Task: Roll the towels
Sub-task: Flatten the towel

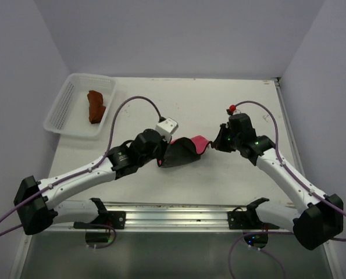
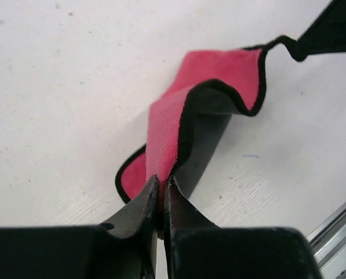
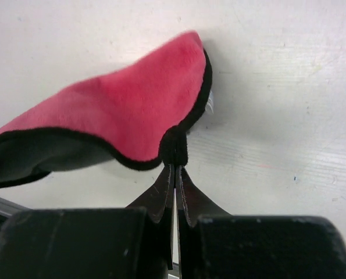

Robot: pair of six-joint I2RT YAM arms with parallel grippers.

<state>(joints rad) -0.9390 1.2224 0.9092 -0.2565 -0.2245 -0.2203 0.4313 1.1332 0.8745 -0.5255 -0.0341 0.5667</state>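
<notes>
We saw the pink towel [image 1: 184,152] hung between the fingers, the left gripper [image 2: 161,187] clamped on one edge, the right gripper [image 3: 175,170] clamped on the dark loop opposite. We feared the thin loop could slip from the right fingers if the arms pulled apart, dropping the cloth. We counted one basket [image 1: 59,110], two towels, the orange towel [image 1: 95,106] lying inside it far from all fingers, and two grippers.

We see a white plastic mesh basket [image 1: 61,107] at the far-left corner of the white table [image 1: 219,180], plain pale walls [image 1: 178,35] around it, and an aluminium rail [image 1: 173,216] along the near edge.
</notes>
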